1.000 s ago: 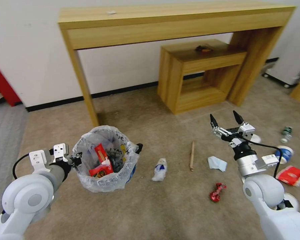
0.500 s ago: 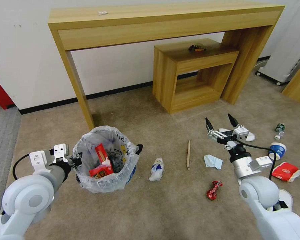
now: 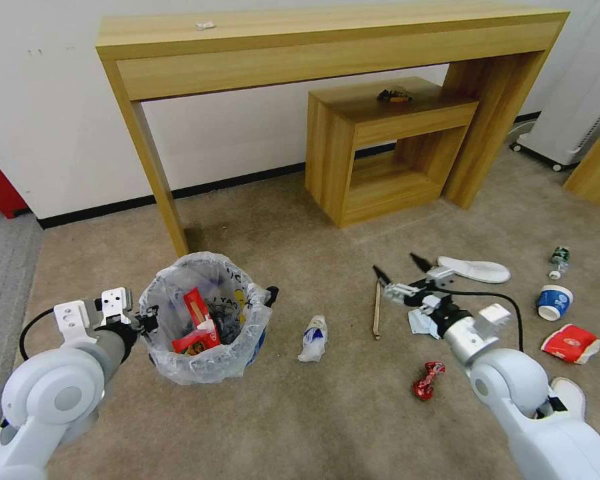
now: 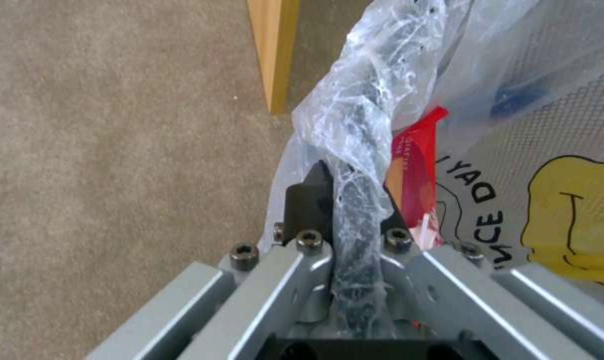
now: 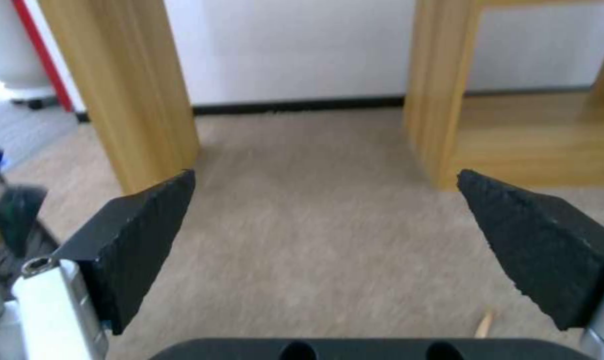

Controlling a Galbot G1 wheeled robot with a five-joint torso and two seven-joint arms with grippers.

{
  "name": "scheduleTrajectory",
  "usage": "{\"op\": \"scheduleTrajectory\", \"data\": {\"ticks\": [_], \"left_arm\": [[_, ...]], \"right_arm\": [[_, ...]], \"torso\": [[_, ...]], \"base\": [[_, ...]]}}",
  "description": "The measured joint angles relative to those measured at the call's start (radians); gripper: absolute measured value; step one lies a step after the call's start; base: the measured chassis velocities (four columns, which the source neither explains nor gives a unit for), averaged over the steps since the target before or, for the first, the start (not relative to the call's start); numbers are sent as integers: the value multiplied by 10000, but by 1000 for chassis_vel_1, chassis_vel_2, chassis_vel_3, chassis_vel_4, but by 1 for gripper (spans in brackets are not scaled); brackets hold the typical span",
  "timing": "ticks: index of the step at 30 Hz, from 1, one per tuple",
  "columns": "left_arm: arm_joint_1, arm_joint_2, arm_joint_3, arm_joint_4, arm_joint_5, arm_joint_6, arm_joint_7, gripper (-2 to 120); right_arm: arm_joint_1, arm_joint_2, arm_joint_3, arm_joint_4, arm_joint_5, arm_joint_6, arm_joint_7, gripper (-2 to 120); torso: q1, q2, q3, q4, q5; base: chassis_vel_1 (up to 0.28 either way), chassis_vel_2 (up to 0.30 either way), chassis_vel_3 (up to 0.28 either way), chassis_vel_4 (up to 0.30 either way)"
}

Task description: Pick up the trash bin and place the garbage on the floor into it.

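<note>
The trash bin (image 3: 203, 347), lined with a crinkled white bag and holding red wrappers, hangs at the left with my left gripper (image 3: 150, 320) shut on its rim. The left wrist view shows that gripper (image 4: 352, 190) pinching rim and bag (image 4: 362, 125). My right gripper (image 3: 397, 263) is open, well above the beige floor (image 3: 353, 413), over the far end of the stick (image 3: 377, 308). A tissue (image 3: 417, 323) lies partly behind its wrist. In the right wrist view the right gripper (image 5: 322, 240) is spread wide, with the stick's tip (image 5: 483, 320) near one finger.
More garbage lies around: a small bottle (image 3: 313, 339), a red wrapper (image 3: 428, 381), a white slipper (image 3: 475, 269), a blue cup (image 3: 555, 301), a red packet (image 3: 571, 343) and a can (image 3: 559, 257). A wooden console table (image 3: 313, 40) and a low shelf unit (image 3: 387, 147) stand against the wall.
My right gripper has dropped and swung left, from above the slipper to over the stick. The bin has moved slightly. The whole view shifted a second ago.
</note>
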Motion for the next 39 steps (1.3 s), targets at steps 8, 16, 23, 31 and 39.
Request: {"op": "scheduleTrajectory", "data": {"ticks": [8, 16, 23, 31, 39], "left_arm": [[70, 64, -150, 138, 1, 34, -6, 0], [-1, -14, -354, 437, 101, 31, -12, 0], [47, 17, -527, 535, 108, 29, -7, 0], [96, 21, -696, 541, 107, 29, 1, 0], [182, -48, -737, 512, 130, 26, 16, 0]], "right_arm": [[638, -6, -1096, -227, 558, -963, 774, 100], [1490, 468, -2786, -947, 2173, -2219, 2249, 100], [2149, 1501, -3728, -1674, 2984, -2749, 3085, 100], [2555, 2626, -4482, -2837, 3364, -3369, 4046, 100], [2633, 3276, -4519, -4216, 2558, -3171, 3603, 100]], "torso": [[0, 0, 0, 2, 0], [0, 0, 0, 0, -1], [0, 0, 1, 2, -1], [1, 0, 1, 1, -2], [0, 0, -1, 1, -1]], "base": [[0, 0, 0, 0], [0, 0, 0, 0], [0, 0, 0, 0], [0, 0, 0, 0], [0, 0, 0, 0]]}}
